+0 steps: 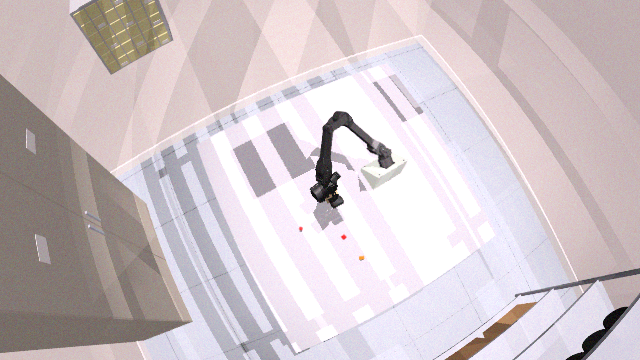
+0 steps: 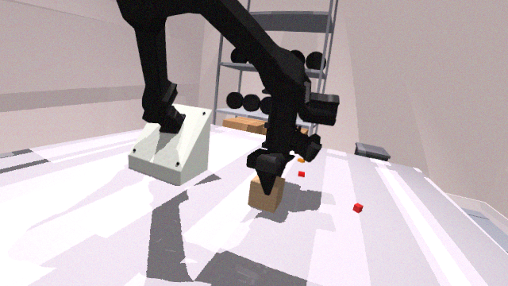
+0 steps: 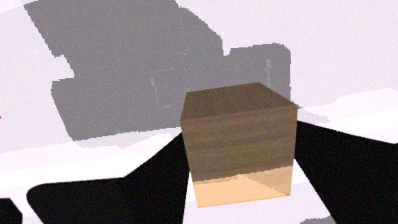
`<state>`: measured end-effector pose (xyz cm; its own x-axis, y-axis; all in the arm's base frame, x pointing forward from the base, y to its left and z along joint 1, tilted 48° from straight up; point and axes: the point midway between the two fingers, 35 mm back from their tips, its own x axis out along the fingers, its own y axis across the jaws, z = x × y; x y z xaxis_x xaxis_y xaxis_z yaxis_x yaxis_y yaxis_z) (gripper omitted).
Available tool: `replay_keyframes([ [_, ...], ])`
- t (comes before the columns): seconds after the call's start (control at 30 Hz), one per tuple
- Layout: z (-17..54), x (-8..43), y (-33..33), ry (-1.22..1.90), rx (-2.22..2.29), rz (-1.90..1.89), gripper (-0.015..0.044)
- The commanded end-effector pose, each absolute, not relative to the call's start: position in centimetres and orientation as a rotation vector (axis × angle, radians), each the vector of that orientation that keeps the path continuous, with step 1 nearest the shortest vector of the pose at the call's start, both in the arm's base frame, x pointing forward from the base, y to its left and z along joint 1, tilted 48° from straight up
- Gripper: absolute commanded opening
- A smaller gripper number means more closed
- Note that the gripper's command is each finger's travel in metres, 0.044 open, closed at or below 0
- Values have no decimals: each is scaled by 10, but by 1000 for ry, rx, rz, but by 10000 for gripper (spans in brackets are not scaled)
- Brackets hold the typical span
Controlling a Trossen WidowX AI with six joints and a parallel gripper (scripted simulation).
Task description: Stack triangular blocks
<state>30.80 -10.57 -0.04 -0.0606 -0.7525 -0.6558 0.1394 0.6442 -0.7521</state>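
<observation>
My gripper (image 1: 330,200) (image 2: 270,189) (image 3: 234,131) points down and is shut on a light-brown wooden block (image 2: 258,199) (image 3: 240,104), with one finger on each side. The block looks box-like, with a flat face up in the wrist view. No seam or sloped face can be made out, so I cannot tell whether it is one triangular block or both together. It is low over the table (image 1: 425,240) (image 2: 222,238); whether it touches is unclear. No separate second triangular block is seen in any view. Underside and finger-covered sides are hidden.
A red cube (image 1: 300,229) (image 2: 358,207), another red cube (image 1: 343,237) (image 2: 301,174) and a small orange block (image 1: 361,258) (image 2: 301,160) lie on the table. The arm's pale sloped base (image 1: 382,176) (image 2: 196,148) stands beside the gripper. A shelf rack (image 2: 291,21) is beyond.
</observation>
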Motion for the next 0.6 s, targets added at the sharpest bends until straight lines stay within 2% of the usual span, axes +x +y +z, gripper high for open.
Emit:
replay_keyframes([
  [0.0,0,308,-106,1455,-551,-793,0],
  [0.3,0,308,-106,1456,-551,-792,0],
  [0.57,-1,308,-106,1459,-546,-791,210],
])
